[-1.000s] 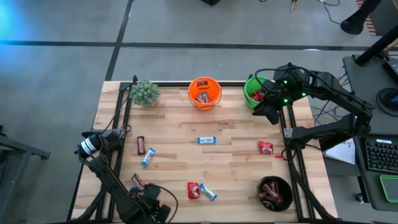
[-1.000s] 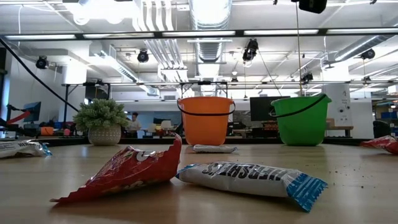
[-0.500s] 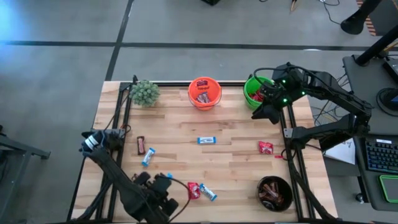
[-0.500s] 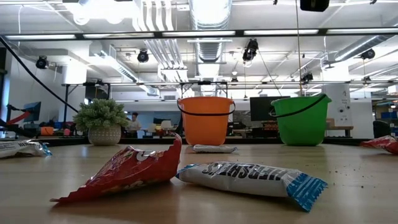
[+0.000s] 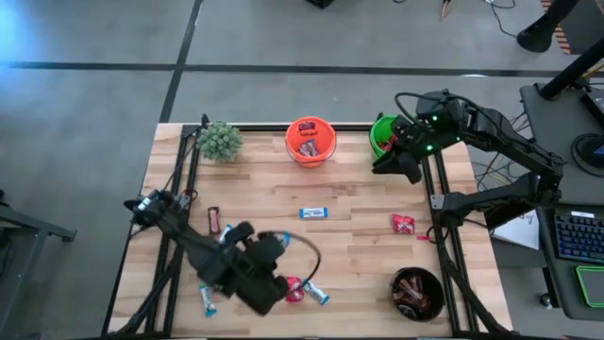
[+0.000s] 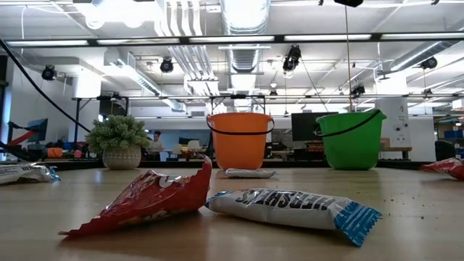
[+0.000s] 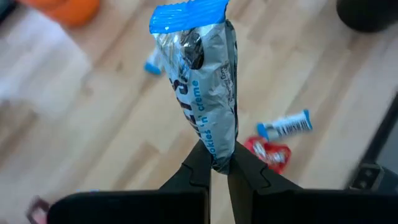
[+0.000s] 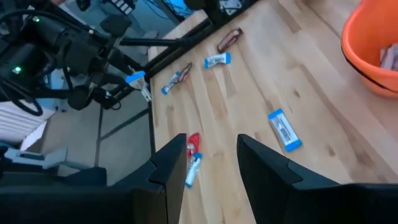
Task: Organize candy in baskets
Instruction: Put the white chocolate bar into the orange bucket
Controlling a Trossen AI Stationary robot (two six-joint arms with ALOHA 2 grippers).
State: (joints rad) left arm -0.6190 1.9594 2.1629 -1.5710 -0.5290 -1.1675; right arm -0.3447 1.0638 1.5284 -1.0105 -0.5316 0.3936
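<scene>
My left gripper [image 7: 219, 163] is shut on a light blue-and-white candy bar [image 7: 202, 87]. It hangs above the table's near-left part, and its dark hand [image 5: 257, 279] covers the spot beside a red packet [image 5: 294, 288]. The right wrist view shows the same bar [image 8: 139, 82] raised in the air. My right gripper [image 8: 208, 168] is open with nothing in it, next to the green pail [image 5: 382, 132]. The orange pail [image 5: 310, 140] stands at the far middle and the black bowl [image 5: 418, 293] at the near right. Both hold candy. Neither gripper shows in the low view. My left gripper pinches the bar's lower end [image 7: 217, 149] between its two fingers. The fingers slant downward, and the bar sticks out past them in line with them. Its blue crimped end [image 7: 186, 15] is the farthest part from the fingers. The bar is lifted clear of the table.
Loose candies lie on the wood: a blue bar [image 5: 314, 212] in the middle, a red packet [image 5: 404, 224] at the right, a blue bar [image 5: 316, 295] by the red packet, a brown bar [image 5: 214, 220] and a blue one [image 5: 208, 300] at the left. A small plant [image 5: 219, 140] stands far left.
My left gripper has risen from the table's near edge and moved toward the far and right side. Its wrist has rolled on the way, and it has stayed shut on the bar. My right gripper has turned slightly beside the green pail.
</scene>
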